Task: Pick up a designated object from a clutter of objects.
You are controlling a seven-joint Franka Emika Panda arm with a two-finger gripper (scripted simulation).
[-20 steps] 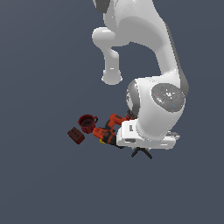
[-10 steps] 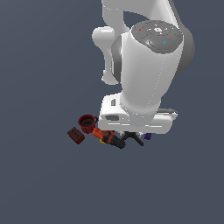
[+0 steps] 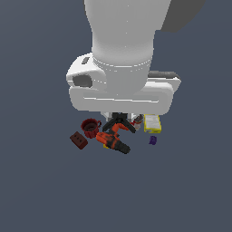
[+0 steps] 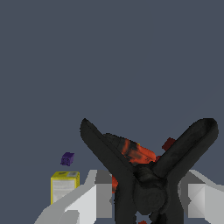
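The black clamp point(image 4: 146, 175) sits between the gripper point(image 4: 144, 205)'s white fingers point(image 4: 89, 199), its two legs splayed outward; the jaws appear pinched on its hinged body, holding it by the narrow middle, probably so the legs stay clear. In the exterior view the clamp point(image 3: 118, 123) hangs just under the gripper point(image 3: 118, 114), directly over the drill point(image 3: 113, 141), with the mug point(image 3: 90, 128) beside the drill. Compared with half a second earlier, the arm fills more of the view and the clamp sits higher over the drill.
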